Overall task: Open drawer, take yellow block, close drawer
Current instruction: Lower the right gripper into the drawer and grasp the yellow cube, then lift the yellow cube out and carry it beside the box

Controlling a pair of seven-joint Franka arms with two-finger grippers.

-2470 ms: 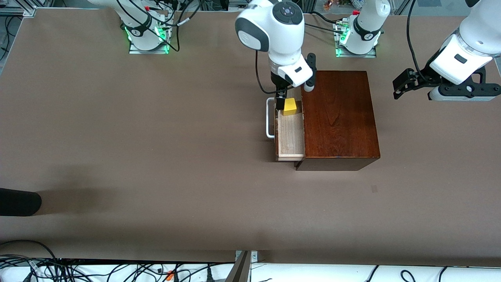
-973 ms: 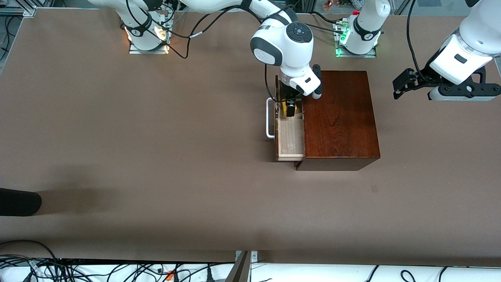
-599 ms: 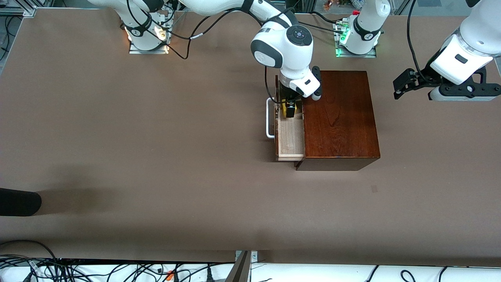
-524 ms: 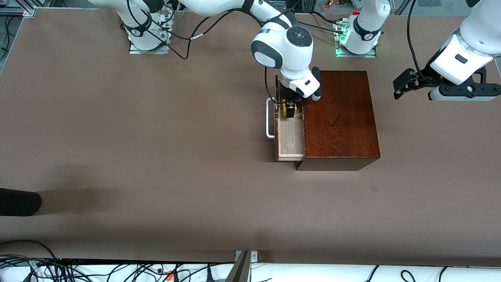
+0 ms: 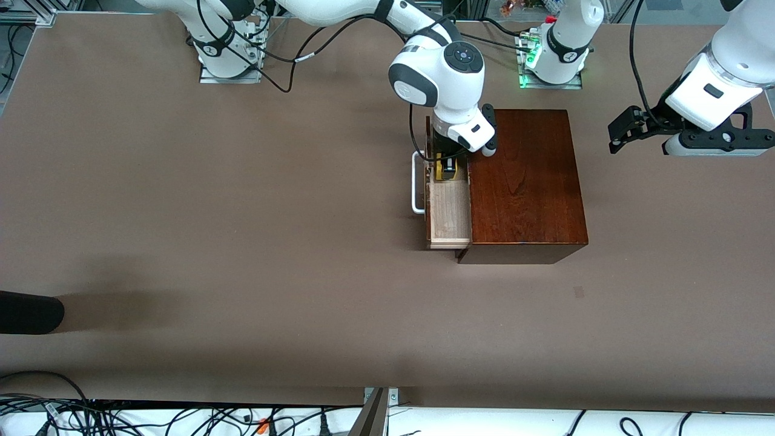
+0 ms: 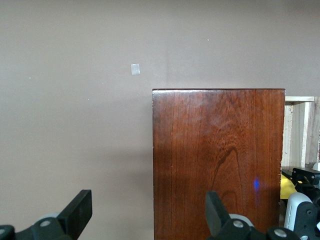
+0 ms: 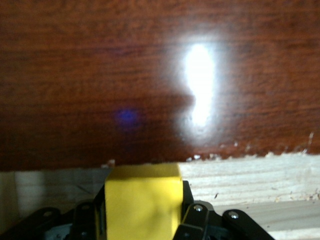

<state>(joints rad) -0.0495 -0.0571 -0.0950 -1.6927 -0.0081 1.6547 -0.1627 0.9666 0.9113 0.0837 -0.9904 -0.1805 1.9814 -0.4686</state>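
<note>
Yellow block (image 7: 142, 200) clamped by right gripper (image 7: 142, 220) in drawer (image 5: 449, 212)

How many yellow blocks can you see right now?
1. The yellow block sits in the open drawer, between the right gripper's fingers. More could be hidden inside the wooden box.

The left gripper (image 6: 145, 220) has its two fingers (image 6: 77, 212) wide apart, and nothing is between the jaws. Ahead of the jaws is the box (image 6: 217, 160); its glossy dark top is in line with one finger, and the bare table (image 6: 75, 125) with a small pale mark (image 6: 135, 69) is ahead of the other. Outside the jaws, past the box edge, the drawer (image 6: 300, 125) is pulled out, and there a bit of the block (image 6: 286, 190) shows next to the right gripper (image 6: 302, 200).
</note>
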